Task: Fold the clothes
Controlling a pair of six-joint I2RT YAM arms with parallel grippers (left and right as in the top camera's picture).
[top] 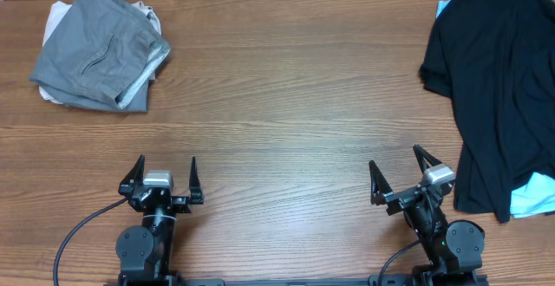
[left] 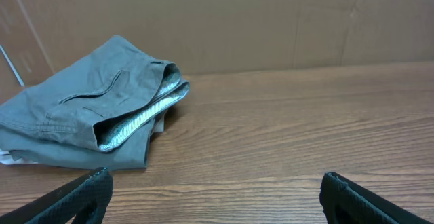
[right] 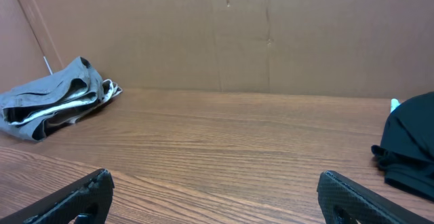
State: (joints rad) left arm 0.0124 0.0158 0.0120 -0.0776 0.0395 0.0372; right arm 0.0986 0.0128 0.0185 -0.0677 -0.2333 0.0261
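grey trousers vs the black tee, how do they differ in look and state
The grey trousers are folded into a compact pile; the black tee lies spread out and rumpled. The grey trousers sit far left, the black tee far right, running out of view. Both rest on the table, neither held.

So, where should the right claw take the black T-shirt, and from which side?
Probably the lower left corner of the black T-shirt, nearest the open right claw. Come from the left across the table and pinch from above: there the cloth ends in a free, flat edge, while farther right it covers the light blue tee and leaves the overhead view.
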